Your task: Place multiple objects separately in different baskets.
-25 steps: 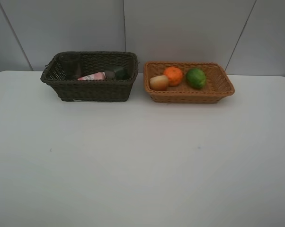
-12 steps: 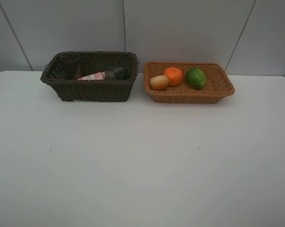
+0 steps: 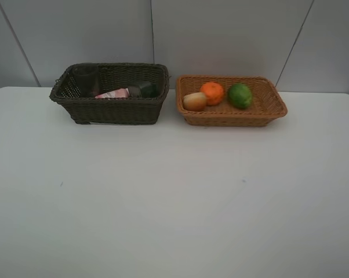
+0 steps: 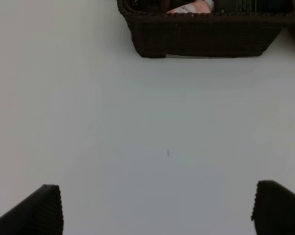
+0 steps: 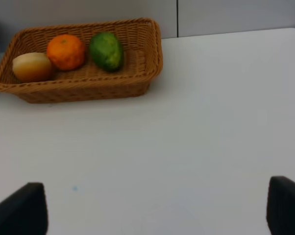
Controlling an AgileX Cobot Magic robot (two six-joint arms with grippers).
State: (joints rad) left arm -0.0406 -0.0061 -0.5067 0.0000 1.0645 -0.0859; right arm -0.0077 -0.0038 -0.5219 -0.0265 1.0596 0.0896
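The dark brown basket [image 3: 113, 110] stands at the back left and holds the pink bottle [image 3: 113, 93], the dark grey pump bottle [image 3: 141, 90] and the translucent cup [image 3: 86, 78]. The light tan basket [image 3: 267, 107] stands at the back right with the bun [image 3: 194, 101], the orange [image 3: 212, 92] and the green fruit [image 3: 240, 95]. The left gripper [image 4: 157, 208] is open and empty over bare table, short of the dark basket [image 4: 206, 36]. The right gripper [image 5: 157, 205] is open and empty, short of the tan basket [image 5: 84, 88]. Neither arm shows in the high view.
The white table [image 3: 174, 197] runs from the baskets to the front edge. A grey panelled wall [image 3: 221, 35] rises right behind the baskets.
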